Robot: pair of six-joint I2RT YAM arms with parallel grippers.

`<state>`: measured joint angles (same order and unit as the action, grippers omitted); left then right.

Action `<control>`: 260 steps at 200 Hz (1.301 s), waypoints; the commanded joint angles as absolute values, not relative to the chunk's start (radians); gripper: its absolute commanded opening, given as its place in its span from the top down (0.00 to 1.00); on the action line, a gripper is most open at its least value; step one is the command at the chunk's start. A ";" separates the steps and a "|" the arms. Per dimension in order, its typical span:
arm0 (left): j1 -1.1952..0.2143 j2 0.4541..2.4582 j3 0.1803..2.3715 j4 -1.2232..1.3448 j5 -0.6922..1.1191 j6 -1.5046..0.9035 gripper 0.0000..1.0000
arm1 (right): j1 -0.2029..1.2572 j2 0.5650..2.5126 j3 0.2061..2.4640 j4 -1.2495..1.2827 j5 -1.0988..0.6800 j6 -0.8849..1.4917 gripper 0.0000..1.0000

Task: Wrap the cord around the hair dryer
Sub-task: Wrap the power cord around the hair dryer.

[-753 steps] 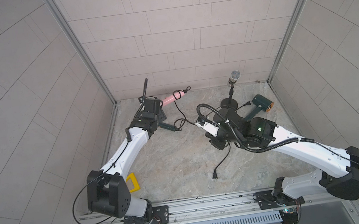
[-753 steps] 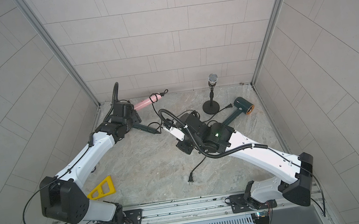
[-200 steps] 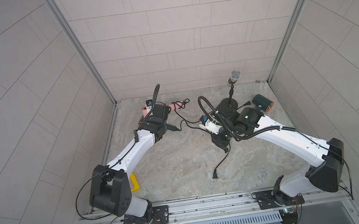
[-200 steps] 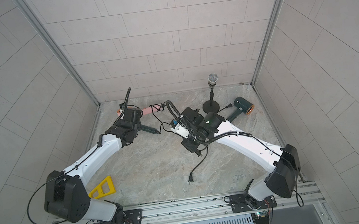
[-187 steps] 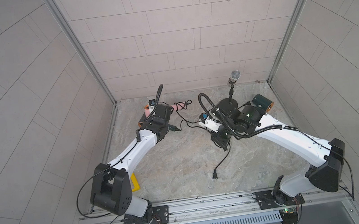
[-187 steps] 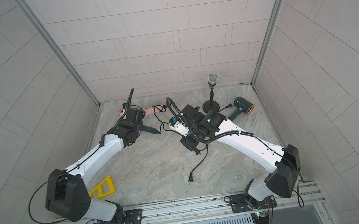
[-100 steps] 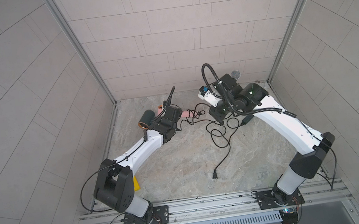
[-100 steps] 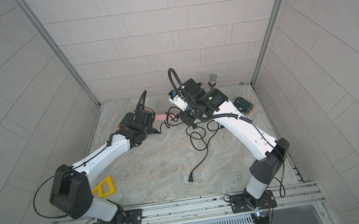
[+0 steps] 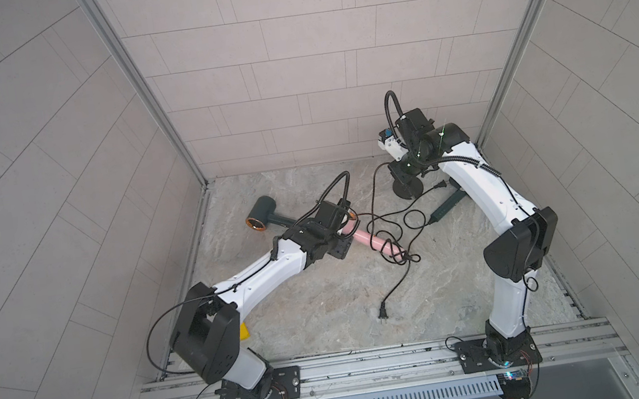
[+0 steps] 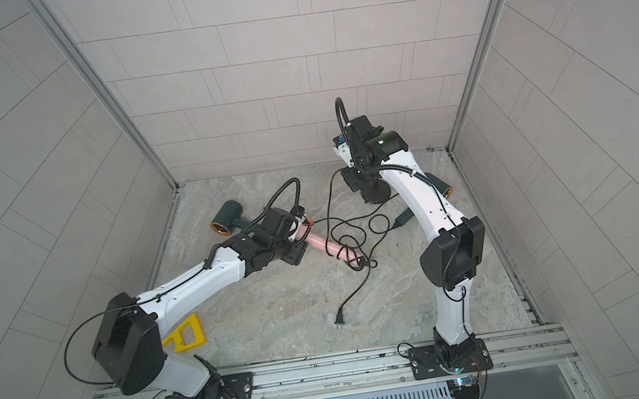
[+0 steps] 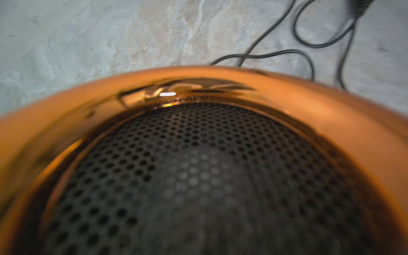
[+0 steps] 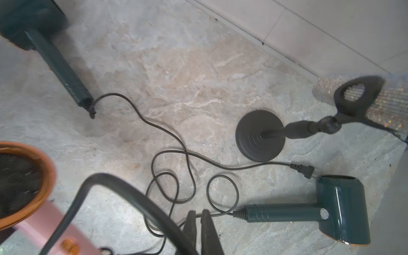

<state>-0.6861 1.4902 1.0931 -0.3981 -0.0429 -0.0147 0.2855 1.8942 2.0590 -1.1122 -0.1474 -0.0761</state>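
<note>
The left tool [image 9: 342, 229] is clamped on the head end of the pink dryer [image 9: 373, 240], left of centre in both top views. Its wrist camera shows little but the dryer's copper ring and black mesh. The pink handle slants toward the lower right over the surface [image 9: 323, 305]. The cord [image 9: 371, 198] is bunched round the handle's tip and trails down to the plug [image 9: 383, 317], which lies flat below centre. The right tool [image 12: 198, 217], raised at upper right, is pinched tight on a stretch of cord that arcs down-left into loose loops beside the handle. Further out, a green dryer [image 9: 263, 212] lies at the surface's upper left. A second green dryer [image 12: 340, 209] and a round-based stand [image 12: 260, 141] sit beneath the right arm.
</note>
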 commanded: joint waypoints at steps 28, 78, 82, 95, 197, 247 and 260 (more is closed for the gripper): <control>-0.532 1.207 0.884 -0.123 0.361 -0.236 1.00 | 0.250 1.753 1.747 -0.931 -0.145 -0.052 1.00; -0.489 1.118 0.843 -0.077 0.409 -0.307 1.00 | 0.238 1.717 1.578 -0.874 -0.195 -0.036 1.00; -0.488 1.115 0.844 -0.079 0.406 -0.309 1.00 | 0.238 1.709 1.563 -0.863 -0.202 -0.029 1.00; -0.487 1.109 0.844 -0.070 0.402 -0.329 1.00 | 0.239 1.692 1.498 -0.829 -0.225 -0.012 1.00; -0.417 1.159 0.824 -0.010 0.205 -0.473 1.00 | 0.365 1.595 1.119 -0.649 -0.224 0.092 1.00; -0.386 1.208 0.857 -0.028 0.160 -0.555 1.00 | 0.461 1.601 1.046 -0.622 -0.203 0.123 1.00; -0.373 1.215 0.855 0.008 0.208 -0.583 1.00 | 0.481 1.604 1.034 -0.614 -0.200 0.129 1.00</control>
